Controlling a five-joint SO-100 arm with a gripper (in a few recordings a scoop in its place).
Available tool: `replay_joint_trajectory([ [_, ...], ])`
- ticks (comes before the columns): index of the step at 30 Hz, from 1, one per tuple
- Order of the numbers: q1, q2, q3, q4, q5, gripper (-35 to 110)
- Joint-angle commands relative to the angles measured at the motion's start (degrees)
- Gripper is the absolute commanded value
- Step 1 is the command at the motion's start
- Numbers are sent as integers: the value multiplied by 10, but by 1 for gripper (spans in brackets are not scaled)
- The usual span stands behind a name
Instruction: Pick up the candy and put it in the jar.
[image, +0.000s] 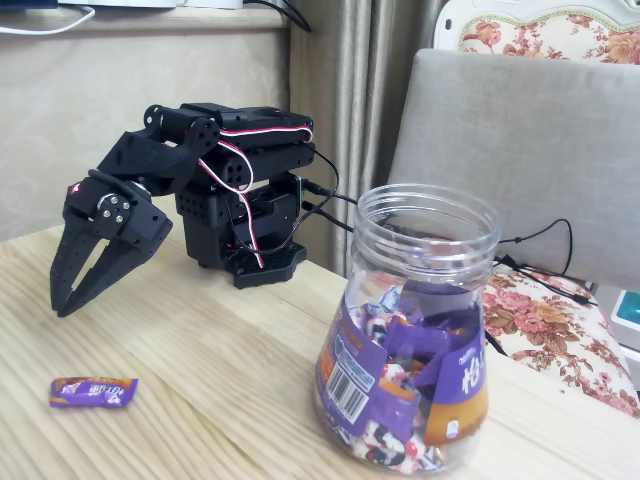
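Note:
A small purple-wrapped candy (93, 391) with light lettering lies flat on the wooden table (220, 380) at the lower left of the fixed view. The black gripper (66, 305) hangs above and slightly behind it, fingertips pointing down and just above the tabletop, jaws nearly together with nothing between them. The clear plastic jar (412, 330) stands upright at the right, lid off, with a purple-and-orange label and barcode, and a mass of white-and-purple wrapped candies inside its base.
The arm's black base (250, 235) with red-and-white wires sits at the back of the table. A grey chair back (520, 150) and a floral cushion (560, 320) stand to the right, past the table edge. A black cable (535, 240) runs behind the jar.

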Motion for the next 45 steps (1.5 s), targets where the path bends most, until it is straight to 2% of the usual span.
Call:
replay_joint_trajectory([
  [1,-5,13,2,3,2,0],
  [12,-5,13,2,3,2,0],
  [18,39,13,2,5,49,0],
  [27,43,13,2,6,54,0],
  [28,40,14,2,3,81,0],
  [30,25,14,2,16,253,0],
  [31,14,14,2,30,378,0],
  [32,-7,13,2,40,436,0],
  [34,-33,13,2,40,411,6],
  [36,-45,13,-5,33,438,9],
  [40,-140,14,-94,6,399,10],
  [45,-128,12,-278,108,349,19],
])
